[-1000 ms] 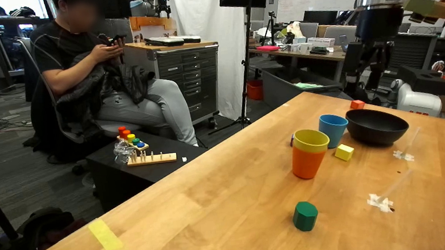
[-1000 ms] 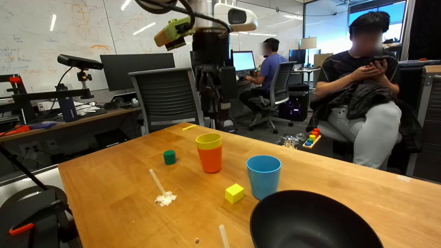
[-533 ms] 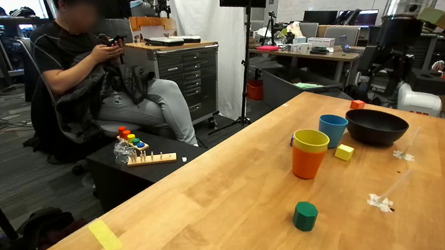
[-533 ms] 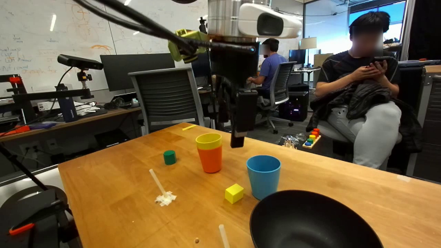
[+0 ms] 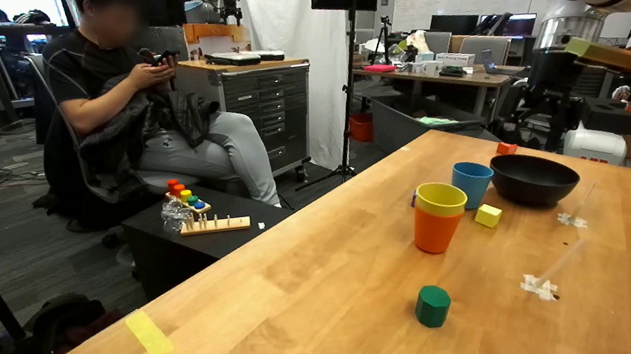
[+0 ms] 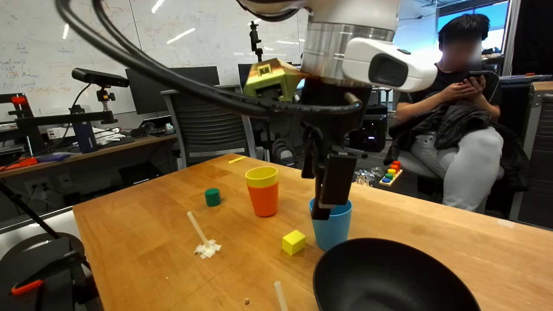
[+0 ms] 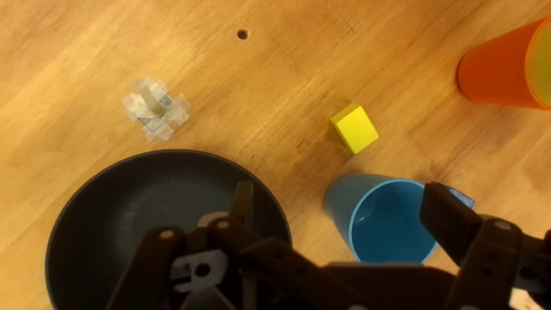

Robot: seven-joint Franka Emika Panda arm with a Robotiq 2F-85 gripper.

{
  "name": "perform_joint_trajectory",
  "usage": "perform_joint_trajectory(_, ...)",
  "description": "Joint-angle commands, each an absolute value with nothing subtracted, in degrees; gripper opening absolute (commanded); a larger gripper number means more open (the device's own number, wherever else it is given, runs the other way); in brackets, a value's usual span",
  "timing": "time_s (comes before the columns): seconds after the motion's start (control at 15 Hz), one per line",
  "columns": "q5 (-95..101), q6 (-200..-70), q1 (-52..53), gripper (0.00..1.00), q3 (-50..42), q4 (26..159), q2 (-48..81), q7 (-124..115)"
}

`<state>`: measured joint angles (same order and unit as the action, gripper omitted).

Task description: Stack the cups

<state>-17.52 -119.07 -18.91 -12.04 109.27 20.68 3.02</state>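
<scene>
"Which step?"
"Apparently, the tapered blue plastic cup (image 7: 381, 217), at four o'clock in the wrist view, is being reached for, jaws apart. At two o'clock, the round-rimmed yellow-green plastic cup (image 7: 542, 64) is nested in the tapered orange plastic cup (image 7: 497, 71)."
"Next?"
"Centring and lowering are called for."
"Changed?"
"The blue cup has been neared by the jaws."

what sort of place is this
Probably a robotics lab, perhaps sharing office space: a robot arm hangs over a wooden table, with a scribbled whiteboard and a computer monitor behind.
</scene>
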Motion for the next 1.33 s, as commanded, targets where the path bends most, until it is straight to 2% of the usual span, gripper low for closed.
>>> perform_joint_trajectory(0.0,-18.1,-114.3,-18.9,1.00,-11.9,102.5,24.1,-1.9)
perform_joint_trajectory(0.8,-15.4,-114.4,-15.5,1.00,-11.4,96.6,30.8,-11.3)
perform_joint_trajectory(1.27,-11.8,-114.1,-14.2,1.00,-12.2,97.9,29.9,-14.3)
